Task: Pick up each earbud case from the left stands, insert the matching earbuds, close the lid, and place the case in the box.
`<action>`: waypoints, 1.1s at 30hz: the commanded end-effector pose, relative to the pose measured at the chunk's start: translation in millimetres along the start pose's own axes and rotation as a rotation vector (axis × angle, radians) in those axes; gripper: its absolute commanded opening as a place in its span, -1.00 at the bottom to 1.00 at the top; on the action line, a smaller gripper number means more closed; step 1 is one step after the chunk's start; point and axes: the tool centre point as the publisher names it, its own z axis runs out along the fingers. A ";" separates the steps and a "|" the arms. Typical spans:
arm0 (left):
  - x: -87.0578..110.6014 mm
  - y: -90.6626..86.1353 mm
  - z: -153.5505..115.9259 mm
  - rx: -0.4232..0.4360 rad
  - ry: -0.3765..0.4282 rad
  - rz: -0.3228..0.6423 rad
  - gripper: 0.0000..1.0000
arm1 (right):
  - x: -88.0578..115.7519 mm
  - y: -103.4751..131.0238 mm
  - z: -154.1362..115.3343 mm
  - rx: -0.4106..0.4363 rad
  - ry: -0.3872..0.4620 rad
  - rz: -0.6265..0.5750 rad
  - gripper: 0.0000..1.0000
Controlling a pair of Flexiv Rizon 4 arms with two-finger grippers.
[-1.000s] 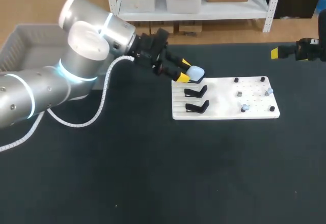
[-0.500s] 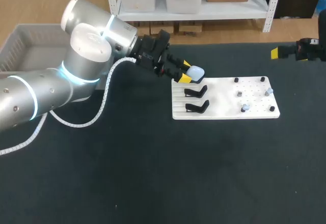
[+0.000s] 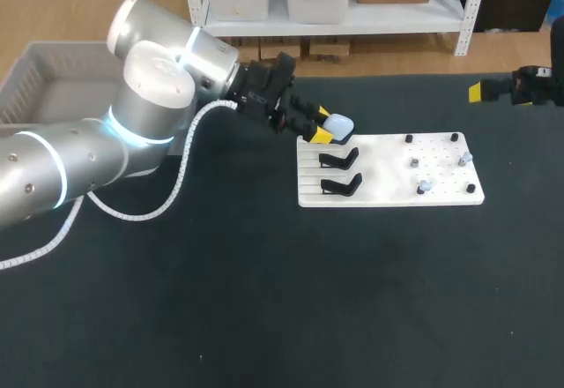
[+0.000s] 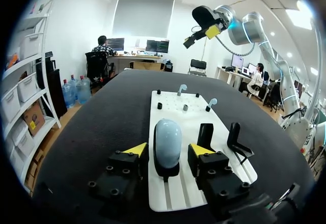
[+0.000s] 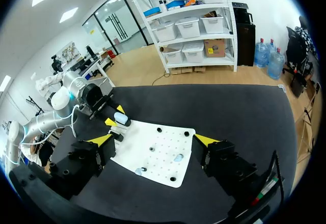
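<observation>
A pale blue earbud case point(image 3: 338, 125) stands upright in the farthest black stand on the white board's point(image 3: 388, 190) left side. My left gripper point(image 3: 324, 123) straddles it. In the left wrist view the case point(image 4: 167, 141) is between the yellow-tipped fingers point(image 4: 134, 150), with a narrow gap on each side, so the gripper is open. Two other black stands point(image 3: 340, 157) point(image 3: 342, 183) are empty. Two small pale earbuds point(image 3: 464, 157) point(image 3: 424, 185) rest on pegs at the board's right end. My right gripper point(image 3: 483, 91) hovers wide open off the far right, away from the board point(image 5: 158, 158).
A grey bin point(image 3: 35, 79) sits at the far left, behind my left arm. Several short black pegs point(image 3: 410, 139) stick up from the board's right half. The dark table point(image 3: 264, 300) lies open in front of the board.
The left gripper's fingers have drawn closer around the case. The left arm shifted slightly. The case, the board and the right arm have not moved.
</observation>
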 end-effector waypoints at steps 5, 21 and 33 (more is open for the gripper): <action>0.2 4.2 3.2 0.009 0.003 0.000 -0.05 | 0.0 0.1 -0.4 0.001 0.001 0.000 1.00; -5.6 2.9 0.5 0.004 0.015 0.022 -1.00 | 0.0 0.1 -0.4 0.001 0.001 0.000 1.00; -29.9 -16.2 -30.9 -0.075 -0.075 0.067 -1.00 | 0.0 0.1 -0.4 0.001 0.001 0.000 1.00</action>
